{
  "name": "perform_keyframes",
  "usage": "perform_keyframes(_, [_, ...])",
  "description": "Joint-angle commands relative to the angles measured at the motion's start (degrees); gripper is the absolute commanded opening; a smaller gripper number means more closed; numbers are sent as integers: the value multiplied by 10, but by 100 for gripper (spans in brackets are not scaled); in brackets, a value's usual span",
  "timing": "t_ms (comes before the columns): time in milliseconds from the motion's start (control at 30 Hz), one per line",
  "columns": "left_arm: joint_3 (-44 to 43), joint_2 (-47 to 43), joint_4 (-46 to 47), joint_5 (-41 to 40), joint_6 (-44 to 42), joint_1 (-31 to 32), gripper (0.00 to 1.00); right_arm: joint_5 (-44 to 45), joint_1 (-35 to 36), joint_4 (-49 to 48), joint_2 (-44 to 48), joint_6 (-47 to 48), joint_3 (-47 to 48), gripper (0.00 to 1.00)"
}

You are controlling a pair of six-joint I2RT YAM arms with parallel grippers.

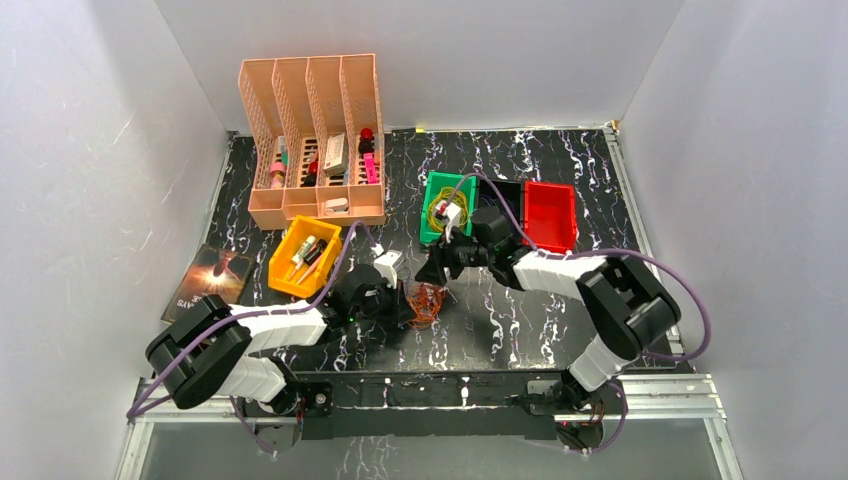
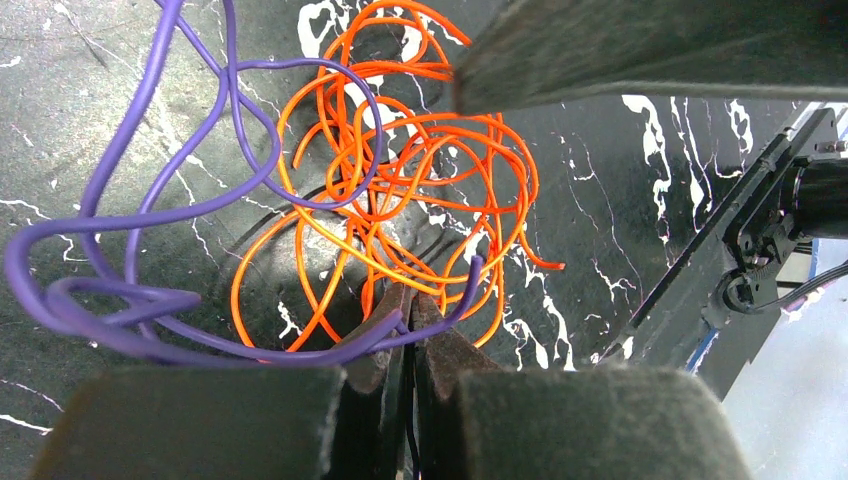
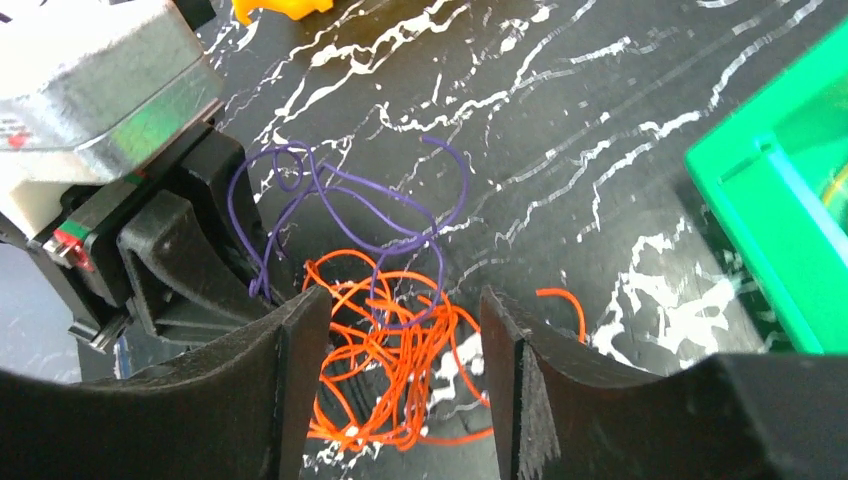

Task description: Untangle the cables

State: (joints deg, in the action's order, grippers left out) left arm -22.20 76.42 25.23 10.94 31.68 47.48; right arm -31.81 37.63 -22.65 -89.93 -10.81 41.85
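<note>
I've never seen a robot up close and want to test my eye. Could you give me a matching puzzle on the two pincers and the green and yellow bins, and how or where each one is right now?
Things:
1. left pincer
2. right pincer
3. green bin
4. yellow bin

States or places:
a. open, poised over the cables
b. in front of the peach rack, small items inside
c. shut on the cables
d. yellow wire loops inside, next to the right arm's wrist

Pairs: 1-c, 2-a, 3-d, 4-b
</note>
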Motion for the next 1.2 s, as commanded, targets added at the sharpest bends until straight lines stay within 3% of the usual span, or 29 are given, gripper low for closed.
perform_keyframes(0, [3,-23,-8,6,-10,1,0,-70,3,-91,-39,8,49,67])
perform_keyframes(167, [10,-27,-6,0,-6,0,0,-49,23,-147,-47,-36,29,69])
perform_keyframes(433, [13,-30,-7,5,-3,0,0,33,34,-120,-94,-30,70,71])
perform_keyframes(667, [19,-38,-7,5,3,0,0,46,42,-119,-160,-31,107,69])
perform_keyframes(733, [20,-40,-7,4,4,0,0,40,44,-124,-166,-35,110,64])
perform_keyframes(1067, [26,-44,-9,-5,8,1,0,24,43,-123,-156,-47,101,11])
perform_keyframes(1167, [27,-53,-21,-17,10,1,0,45,43,-121,-125,-52,85,2])
